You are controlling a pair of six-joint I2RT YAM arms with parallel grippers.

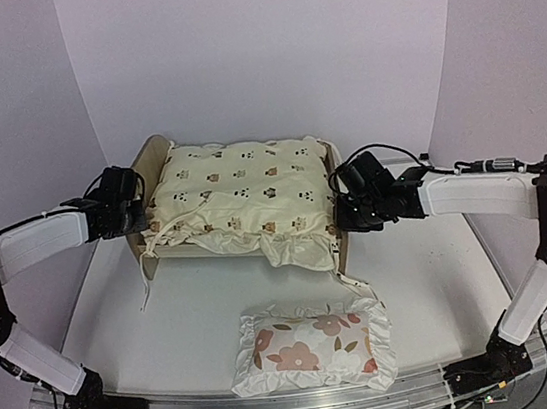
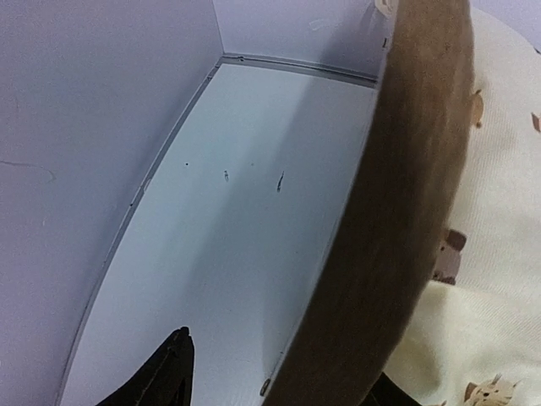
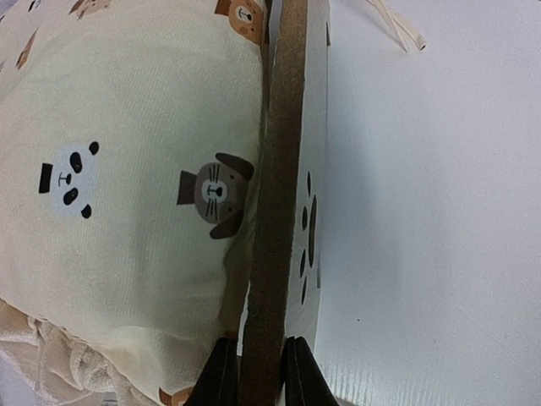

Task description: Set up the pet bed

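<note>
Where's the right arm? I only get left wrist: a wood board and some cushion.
Observer: The right wrist view shows the right fingers clamped on the edge of the pet bed, at its paw-print end board.
Operator: Cushion seated?
Observer: Not fully. In the top view the animal-print cushion lies on the bed, but its near corner by the right arm hangs over the side.
Operator: Pillow?
Observer: The floral ruffled pillow lies on the table in front of the bed, apart from it.
</note>
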